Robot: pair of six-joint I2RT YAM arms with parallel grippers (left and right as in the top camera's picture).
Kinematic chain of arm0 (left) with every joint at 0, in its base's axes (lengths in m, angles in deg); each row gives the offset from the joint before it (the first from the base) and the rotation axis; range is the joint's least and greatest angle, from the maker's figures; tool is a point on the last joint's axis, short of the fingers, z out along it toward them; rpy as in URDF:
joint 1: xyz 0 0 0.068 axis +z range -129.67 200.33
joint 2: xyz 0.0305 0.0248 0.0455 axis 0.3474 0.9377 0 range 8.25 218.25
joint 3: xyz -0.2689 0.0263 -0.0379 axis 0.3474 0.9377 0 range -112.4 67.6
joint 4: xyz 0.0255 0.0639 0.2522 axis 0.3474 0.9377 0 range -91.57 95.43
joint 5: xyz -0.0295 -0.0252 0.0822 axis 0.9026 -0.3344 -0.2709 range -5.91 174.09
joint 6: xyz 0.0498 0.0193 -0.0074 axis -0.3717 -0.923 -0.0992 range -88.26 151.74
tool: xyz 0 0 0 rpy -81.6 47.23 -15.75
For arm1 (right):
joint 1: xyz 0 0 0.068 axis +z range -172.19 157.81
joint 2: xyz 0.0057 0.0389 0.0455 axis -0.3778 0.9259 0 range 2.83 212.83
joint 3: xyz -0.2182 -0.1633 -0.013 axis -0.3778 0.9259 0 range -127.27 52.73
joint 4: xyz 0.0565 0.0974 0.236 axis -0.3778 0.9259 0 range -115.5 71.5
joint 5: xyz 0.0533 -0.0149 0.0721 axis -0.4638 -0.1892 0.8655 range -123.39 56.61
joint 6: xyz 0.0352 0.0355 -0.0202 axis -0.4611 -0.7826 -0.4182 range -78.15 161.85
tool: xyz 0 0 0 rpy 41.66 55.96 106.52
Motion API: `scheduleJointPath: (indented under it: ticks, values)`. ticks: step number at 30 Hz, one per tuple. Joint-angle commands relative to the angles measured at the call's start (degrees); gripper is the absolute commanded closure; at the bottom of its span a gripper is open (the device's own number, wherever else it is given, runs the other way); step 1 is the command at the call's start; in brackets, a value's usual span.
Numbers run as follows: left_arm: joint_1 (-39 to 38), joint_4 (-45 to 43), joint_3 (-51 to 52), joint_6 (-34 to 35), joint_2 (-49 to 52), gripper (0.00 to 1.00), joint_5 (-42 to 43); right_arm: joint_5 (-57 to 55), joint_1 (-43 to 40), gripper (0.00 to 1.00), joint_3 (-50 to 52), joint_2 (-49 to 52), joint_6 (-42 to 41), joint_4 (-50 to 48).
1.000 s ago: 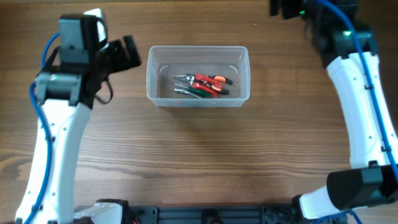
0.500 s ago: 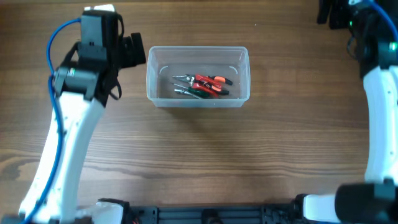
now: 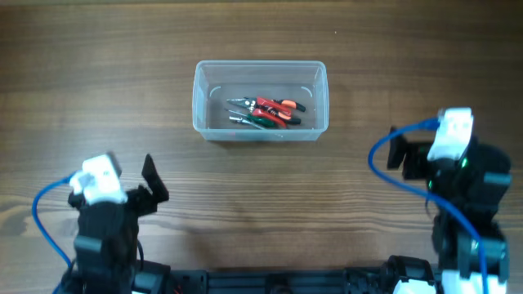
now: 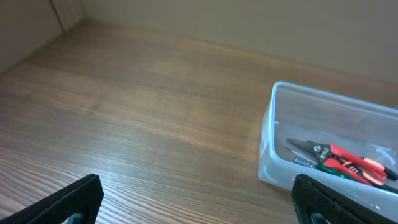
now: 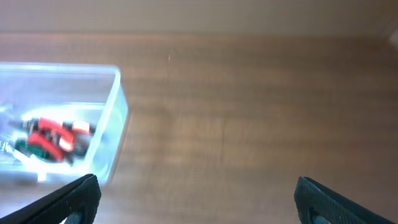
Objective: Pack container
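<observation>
The clear plastic container (image 3: 260, 131) stands at the table's back centre. Inside it lie red- and orange-handled pliers (image 3: 274, 109) and a green-handled tool (image 3: 263, 122). The container also shows in the left wrist view (image 4: 273, 149) and in the right wrist view (image 5: 115, 118). My left gripper (image 3: 154, 184) is at the front left, open and empty; its fingers show wide apart in its wrist view (image 4: 199, 202). My right gripper (image 3: 399, 153) is at the right, open and empty, fingers wide apart in its wrist view (image 5: 198, 199). Both are well away from the container.
The wooden table (image 3: 261, 196) runs between the two arms and the container. A dark rail (image 3: 270, 282) lies along the front edge. A wall edge shows at the far left in the left wrist view (image 4: 37, 25).
Both arms have pulled back from the rear of the table beside the container to the front corners. The container and the tools in it have not moved.
</observation>
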Motion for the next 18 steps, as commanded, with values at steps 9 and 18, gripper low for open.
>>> scheduleJointPath:
  ticks: [9,18]
  values:
    - [-0.2,-0.13,1.44,0.57,-7.82,0.0,-1.64,0.87,0.28,0.0,6.71,-11.15,4.31,11.34]
    - [-0.2,-0.13,1.44,0.57,-7.82,0.0,-1.64,0.87,0.28,0.0,6.71,-10.58,4.31,11.39]
